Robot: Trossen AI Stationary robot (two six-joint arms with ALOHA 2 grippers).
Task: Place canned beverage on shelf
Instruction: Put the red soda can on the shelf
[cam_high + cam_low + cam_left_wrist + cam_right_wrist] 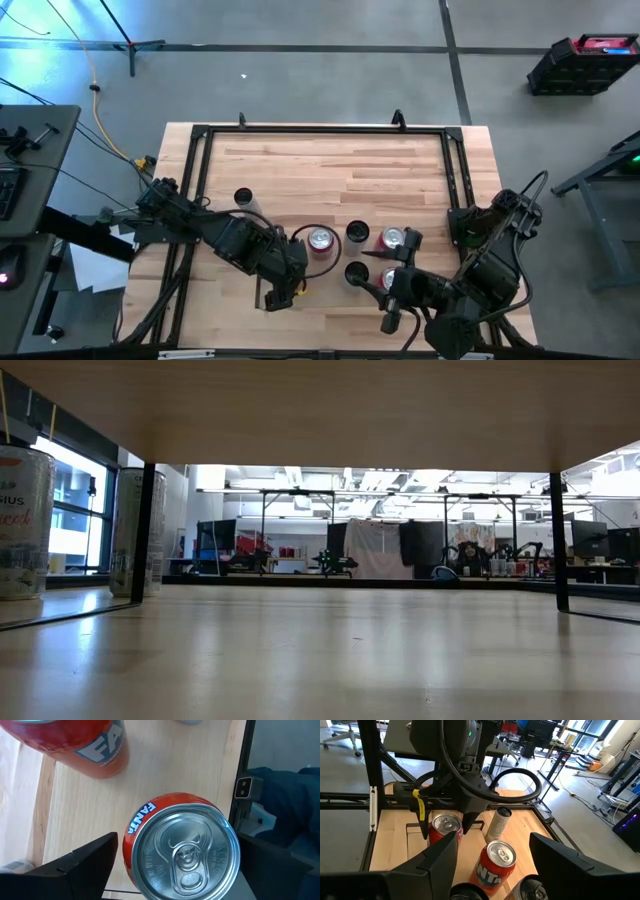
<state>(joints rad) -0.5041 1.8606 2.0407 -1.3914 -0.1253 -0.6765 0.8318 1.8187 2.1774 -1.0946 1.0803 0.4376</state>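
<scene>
An orange Fanta can (182,847) stands upright on the pale wood of the shelf (165,765), close to a thin dark rail (245,760). My left gripper (175,870) hangs over it, pointing steeply down and open, one finger (80,867) on each side of the can. A narrow gap shows beside that finger. The right wrist view shows the same can (445,827) from the side under the left arm. In the high view my left gripper (285,290) hides it. My right gripper (495,855) hovers open above the cans, holding nothing.
A second Fanta can (495,862) and a slim dark-topped can (499,822) stand close by, and two black-topped cans (357,232) (356,272) lie between the arms. Two more red cans stand by the right arm. The low view shows two pale cans (22,520) at its left.
</scene>
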